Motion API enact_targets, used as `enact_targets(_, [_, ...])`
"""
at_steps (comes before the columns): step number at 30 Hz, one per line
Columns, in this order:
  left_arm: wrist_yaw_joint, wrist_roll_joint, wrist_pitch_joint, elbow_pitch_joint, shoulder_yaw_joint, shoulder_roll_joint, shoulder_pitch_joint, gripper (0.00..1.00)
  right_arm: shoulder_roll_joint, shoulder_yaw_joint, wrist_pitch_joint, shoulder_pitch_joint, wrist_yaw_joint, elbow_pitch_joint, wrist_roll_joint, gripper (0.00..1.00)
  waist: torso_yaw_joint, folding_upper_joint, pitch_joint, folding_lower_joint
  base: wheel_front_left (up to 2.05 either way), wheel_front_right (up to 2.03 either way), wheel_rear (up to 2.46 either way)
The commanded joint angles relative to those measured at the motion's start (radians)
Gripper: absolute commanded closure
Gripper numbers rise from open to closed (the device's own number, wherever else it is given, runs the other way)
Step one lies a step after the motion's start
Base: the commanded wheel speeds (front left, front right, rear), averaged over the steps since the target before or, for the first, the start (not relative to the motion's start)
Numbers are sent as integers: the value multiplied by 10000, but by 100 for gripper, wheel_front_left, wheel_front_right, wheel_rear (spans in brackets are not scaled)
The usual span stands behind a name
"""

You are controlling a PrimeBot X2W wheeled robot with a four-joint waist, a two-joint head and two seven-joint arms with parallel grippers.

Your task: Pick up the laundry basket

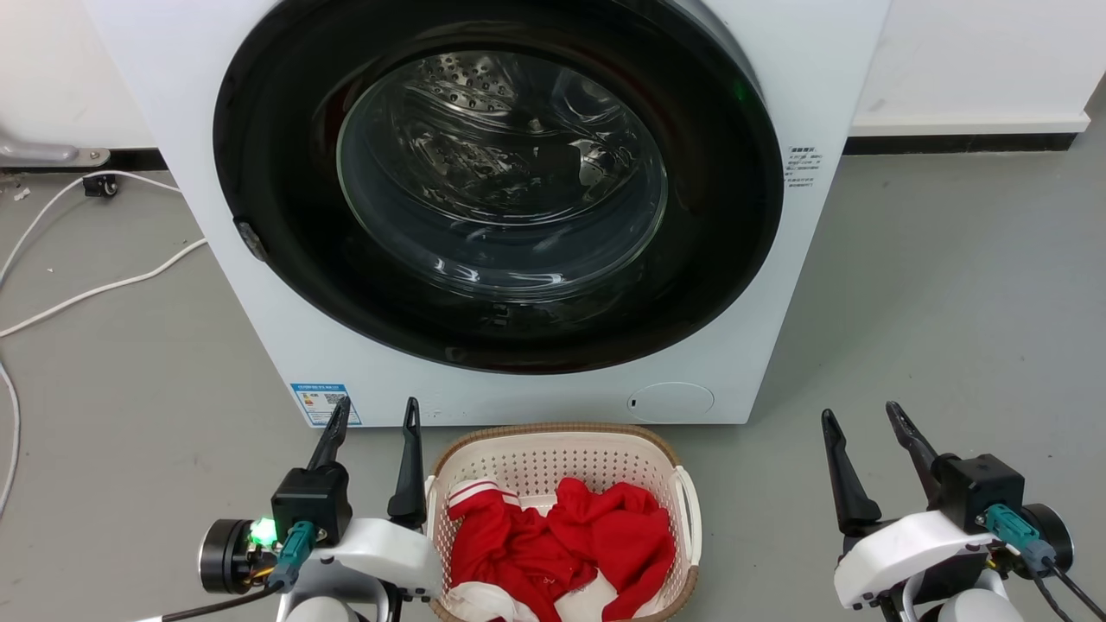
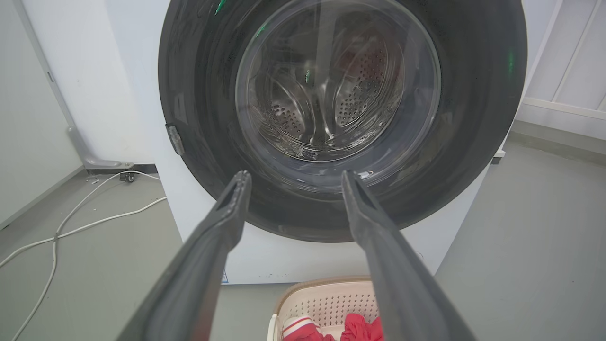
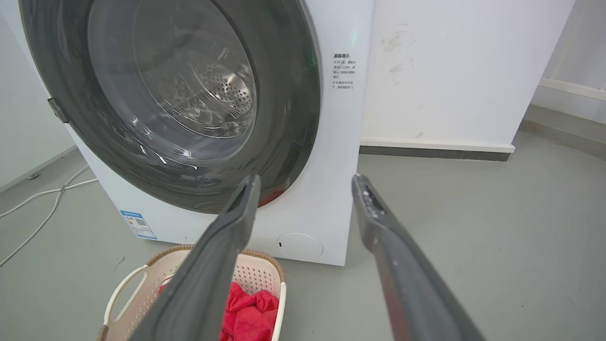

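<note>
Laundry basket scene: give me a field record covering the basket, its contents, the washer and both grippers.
basket: laundry basket on the floor, just in front of the washer
contents: red clothes with white trim
handles: white loop handle on the basket's right side, not gripped
washer door: door closed
left gripper: left gripper open, empty, close beside the basket's left side; contact unclear
right gripper: right gripper open, empty, well apart to the basket's right
floor: white cable left of the washer
</note>
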Motion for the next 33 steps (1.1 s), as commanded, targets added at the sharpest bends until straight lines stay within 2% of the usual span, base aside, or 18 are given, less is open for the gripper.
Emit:
enact_targets(1, [-24,92,-85,-29,9,-22,100,0,42,8,-69,-125,-3,27,-103,0,5,-1,4,0,0,0,0])
enact_targets(16, [-155,-188,-69,87,94,-59,171,0,106,-80,-90,-107,-3,37,155,0,-5,-1,15,0,0,0,0])
enact_targets(24, [-74,-258,-69,140,-42,-61,70,0,117,-59,100,-163,-3,63,223,0,-25,-1,113,0,0,0,0])
enact_targets(33, [173,-202,-69,322,-127,-61,-512,0,-168,198,379,-555,-3,163,503,0,-79,-1,1100,0,0,0,0])
